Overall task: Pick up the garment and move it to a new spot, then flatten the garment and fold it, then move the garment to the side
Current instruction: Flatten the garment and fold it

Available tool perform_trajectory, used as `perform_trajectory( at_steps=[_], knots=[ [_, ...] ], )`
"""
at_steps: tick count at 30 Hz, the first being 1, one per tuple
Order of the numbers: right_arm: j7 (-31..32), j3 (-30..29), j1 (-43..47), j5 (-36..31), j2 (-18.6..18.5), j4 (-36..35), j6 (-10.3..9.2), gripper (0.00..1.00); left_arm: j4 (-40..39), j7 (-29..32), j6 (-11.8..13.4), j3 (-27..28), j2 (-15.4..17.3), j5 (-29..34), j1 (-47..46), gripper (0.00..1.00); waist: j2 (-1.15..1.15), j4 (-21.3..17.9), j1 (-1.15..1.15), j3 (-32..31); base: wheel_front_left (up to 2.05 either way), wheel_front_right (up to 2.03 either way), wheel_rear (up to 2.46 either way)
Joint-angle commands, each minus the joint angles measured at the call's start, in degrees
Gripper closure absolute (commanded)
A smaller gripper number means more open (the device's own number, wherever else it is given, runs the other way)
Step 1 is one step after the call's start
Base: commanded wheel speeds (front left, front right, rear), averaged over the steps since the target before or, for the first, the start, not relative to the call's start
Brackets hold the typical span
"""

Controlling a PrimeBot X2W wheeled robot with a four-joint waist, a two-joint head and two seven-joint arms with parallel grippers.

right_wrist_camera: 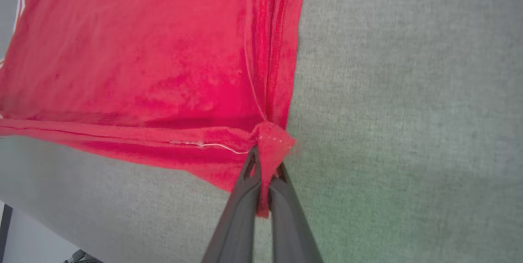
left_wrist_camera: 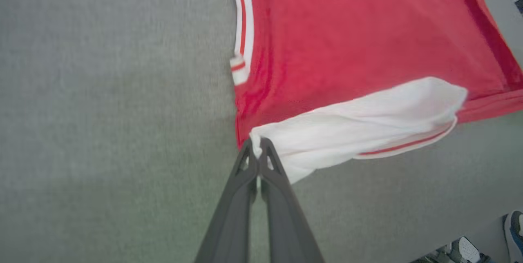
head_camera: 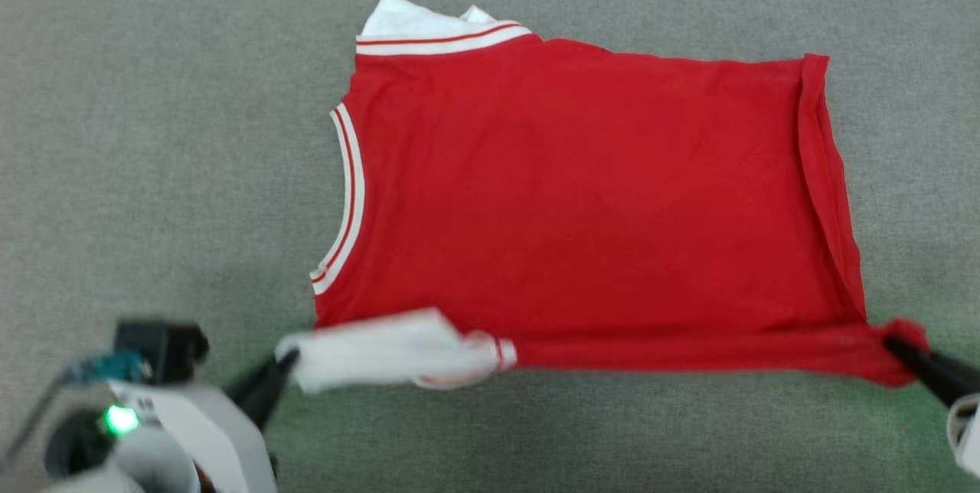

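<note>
Left pincer [left_wrist_camera: 256,142] clamped on the white sleeve [left_wrist_camera: 359,128], right pincer [right_wrist_camera: 265,161] clamped on the hem corner [right_wrist_camera: 273,140]: the garment [head_camera: 582,194] looks light and limp, so corner holds suit it.

- I can read no text, number, brand or sign in any of my three views.
- The garment [head_camera: 582,194] lies with a plain red face up. I make out no lettering on it, only red-and-white striped trim at its nine o'clock edge, at its top left and beside the held white cloth.
</note>
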Motion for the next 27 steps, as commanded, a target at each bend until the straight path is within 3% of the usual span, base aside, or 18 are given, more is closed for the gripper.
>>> perform_trajectory(
  at_steps=[1, 5, 9, 19, 27],
  knots=[
    [0.4, -0.4, -1.6, -0.5, 0.2, -0.3, -0.05, 1.0, -0.2, 0.7, 0.5, 0.6, 0.7, 0.7, -1.5, 1.0, 0.0, -0.2, 0.0, 0.4, 0.0, 0.0, 0.0],
    [2.8, 0.0, -7.0, -2.6, 1.1, 0.2, -0.05, 1.0, -0.5, 5.8, -0.7, 1.7, 2.2, 3.3, -8.2, 1.0, 0.0, -0.8, 0.0, 1.3, 0.0, 0.0, 0.0],
    [5.0, 1.3, -13.6, -5.5, 2.5, 2.0, -0.05, 1.0, 2.0, 11.2, -3.3, 2.1, 1.3, 5.5, -14.9, 1.0, 0.0, -1.6, 0.0, 2.6, 0.0, 0.0, 0.0],
    [10.5, 8.5, -26.6, -9.6, 4.7, 10.0, -0.05, 1.0, 14.2, 22.1, -10.7, 0.1, -6.4, 7.7, -26.9, 1.0, 0.0, -3.3, 0.0, 6.2, 0.0, 0.0, 0.0],
    [12.0, 14.0, -32.3, -9.4, 4.8, 16.1, -0.05, 1.0, 22.7, 31.8, -13.2, -2.6, -11.6, 4.9, -30.7, 1.0, 0.0, -3.7, 0.0, 8.3, 0.0, 0.0, 0.0]
  ],
)
